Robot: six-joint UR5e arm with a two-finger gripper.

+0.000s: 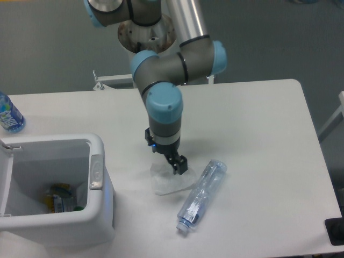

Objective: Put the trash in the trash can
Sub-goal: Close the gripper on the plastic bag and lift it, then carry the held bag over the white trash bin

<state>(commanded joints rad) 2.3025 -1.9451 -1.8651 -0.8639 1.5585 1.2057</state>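
A: Near side? Where's the trash?
B: Trash can (99,215) near left, lid open. Clear bottle (202,194) lying right of it, cap nearest. Wrinkled sheet (167,183) touching the bottle's left.
A: Gripper?
B: Gripper (166,159) above the sheet's far edge. Can't tell jaw state. Labelled bottle (8,114) far left.

white table (269,123) with rounded corners; grey floor (54,48) behind.
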